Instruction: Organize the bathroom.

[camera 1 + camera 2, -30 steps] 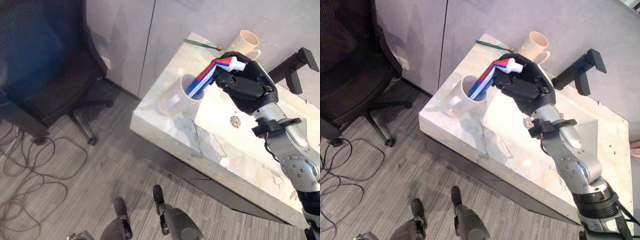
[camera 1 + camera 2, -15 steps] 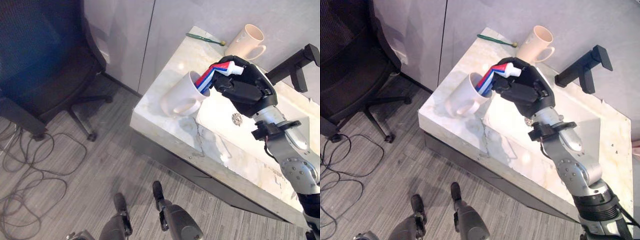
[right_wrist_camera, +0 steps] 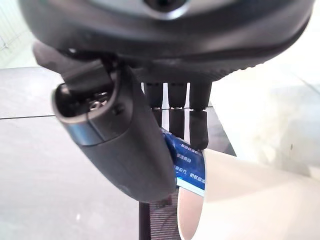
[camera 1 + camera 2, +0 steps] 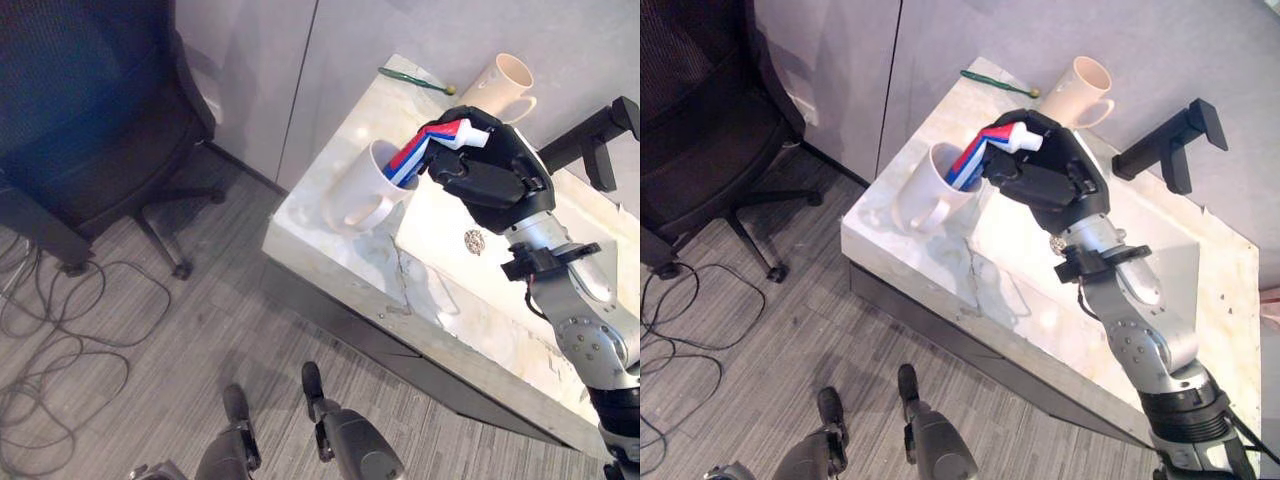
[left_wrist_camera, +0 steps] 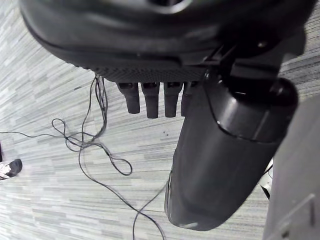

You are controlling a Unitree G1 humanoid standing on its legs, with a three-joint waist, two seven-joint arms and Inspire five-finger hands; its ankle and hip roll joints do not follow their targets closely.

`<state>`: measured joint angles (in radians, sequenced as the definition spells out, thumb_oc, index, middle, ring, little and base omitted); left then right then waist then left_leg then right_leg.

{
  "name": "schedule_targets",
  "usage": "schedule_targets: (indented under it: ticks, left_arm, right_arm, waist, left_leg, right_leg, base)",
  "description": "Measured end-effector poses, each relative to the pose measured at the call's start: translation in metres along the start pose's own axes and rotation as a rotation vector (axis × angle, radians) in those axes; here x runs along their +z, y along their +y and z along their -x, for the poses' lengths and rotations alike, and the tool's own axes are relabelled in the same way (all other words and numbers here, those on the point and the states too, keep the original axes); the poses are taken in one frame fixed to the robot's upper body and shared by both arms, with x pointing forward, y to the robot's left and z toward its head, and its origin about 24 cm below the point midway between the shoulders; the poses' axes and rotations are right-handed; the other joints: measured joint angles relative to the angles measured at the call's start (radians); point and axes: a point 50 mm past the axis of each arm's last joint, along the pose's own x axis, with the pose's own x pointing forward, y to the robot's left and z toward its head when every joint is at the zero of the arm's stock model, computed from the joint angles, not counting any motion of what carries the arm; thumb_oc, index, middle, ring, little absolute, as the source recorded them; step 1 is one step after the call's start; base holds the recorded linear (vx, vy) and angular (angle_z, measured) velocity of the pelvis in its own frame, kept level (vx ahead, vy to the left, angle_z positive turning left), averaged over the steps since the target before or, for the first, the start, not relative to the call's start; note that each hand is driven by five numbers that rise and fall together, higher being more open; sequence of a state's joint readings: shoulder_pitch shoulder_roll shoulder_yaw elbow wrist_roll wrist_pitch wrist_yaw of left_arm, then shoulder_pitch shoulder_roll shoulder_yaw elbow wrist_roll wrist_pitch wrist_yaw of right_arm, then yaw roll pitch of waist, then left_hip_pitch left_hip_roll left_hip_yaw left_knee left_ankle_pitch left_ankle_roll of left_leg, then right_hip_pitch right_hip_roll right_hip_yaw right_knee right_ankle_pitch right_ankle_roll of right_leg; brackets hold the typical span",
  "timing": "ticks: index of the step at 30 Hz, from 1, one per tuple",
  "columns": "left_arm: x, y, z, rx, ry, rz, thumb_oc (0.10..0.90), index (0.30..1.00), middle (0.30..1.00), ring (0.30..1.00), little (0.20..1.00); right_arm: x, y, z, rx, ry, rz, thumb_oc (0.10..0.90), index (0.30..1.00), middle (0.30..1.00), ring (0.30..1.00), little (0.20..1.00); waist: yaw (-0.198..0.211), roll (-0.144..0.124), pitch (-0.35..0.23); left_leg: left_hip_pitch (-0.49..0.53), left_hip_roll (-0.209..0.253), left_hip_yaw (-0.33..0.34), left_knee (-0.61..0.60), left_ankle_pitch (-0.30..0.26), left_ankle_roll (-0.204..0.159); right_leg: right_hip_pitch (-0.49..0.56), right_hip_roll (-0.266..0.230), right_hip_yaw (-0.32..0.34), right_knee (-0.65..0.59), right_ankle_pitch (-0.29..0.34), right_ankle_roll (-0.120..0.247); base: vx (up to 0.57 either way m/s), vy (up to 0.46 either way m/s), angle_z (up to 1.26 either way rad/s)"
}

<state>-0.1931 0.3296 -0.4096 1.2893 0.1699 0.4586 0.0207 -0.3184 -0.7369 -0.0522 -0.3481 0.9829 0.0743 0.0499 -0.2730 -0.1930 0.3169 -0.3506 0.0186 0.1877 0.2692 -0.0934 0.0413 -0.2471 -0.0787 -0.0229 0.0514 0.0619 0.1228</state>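
Right robot hand (image 4: pixel 490 170) clamped on the toothpaste tube (image 4: pixel 425 150) (white print unreadable), its lower end inside the tilted white mug (image 4: pixel 360 190) on the marble bench (image 4: pixel 330 250). Left robot hand (image 5: pixel 220 150) relaxed over the floor (image 5: pixel 50 190).

A marble-topped desk (image 4: pixel 330 250) stands on a grey wood-plank floor (image 4: pixel 180 360), set against pale grey wall panels (image 4: pixel 260 70). A dark mesh office chair (image 4: pixel 90 120) on a wheeled base sits beside it to the left. Loose black cables (image 4: pixel 60 340) trail across the floor beneath the chair. Soft light glints off the marble.
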Motion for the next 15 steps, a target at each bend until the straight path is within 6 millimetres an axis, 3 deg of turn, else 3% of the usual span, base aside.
schedule_targets:
  ticks: [15]
  left_arm:
    - [-0.0029, 0.0031, -0.0007, 0.033, 0.011, -0.03, 0.8, 0.9, 0.9, 0.9, 0.9]
  right_arm:
    - [0.0023, -0.0002, -0.0004, -0.004, -0.02, 0.065, 0.4, 0.3, 0.3, 0.3, 0.3]
  waist:
    - [0.023, -0.028, -0.006]
  left_leg:
    - [-0.014, 0.001, -0.013, 0.021, 0.0, 0.0]
  right_leg:
    - [0.003, 0.0, -0.003, 0.001, 0.0, 0.0]
  base:
    - [0.01, -0.004, 0.02]
